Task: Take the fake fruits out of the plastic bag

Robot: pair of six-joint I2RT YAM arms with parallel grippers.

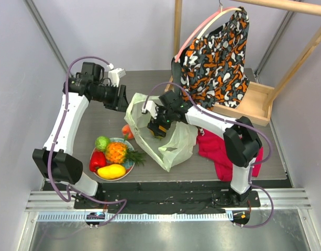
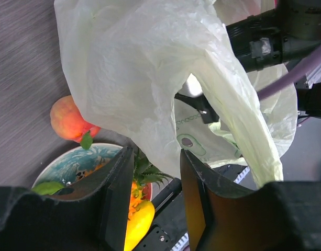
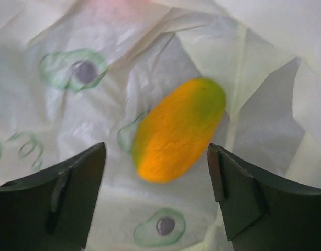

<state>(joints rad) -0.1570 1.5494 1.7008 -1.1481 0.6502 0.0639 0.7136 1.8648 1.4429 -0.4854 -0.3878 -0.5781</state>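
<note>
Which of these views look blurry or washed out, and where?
Right wrist view: the mango is soft-edged, slightly out of focus. Left wrist view: the plastic bag is bright, nearly blown out near the top, and the near fingers are dark and blurred. Top external view: sharp, evenly lit.

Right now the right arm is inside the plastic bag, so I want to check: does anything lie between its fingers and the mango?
Nothing visible does. The mango lies bare on the plastic bag, just ahead of the open fingers of the right gripper.
</note>
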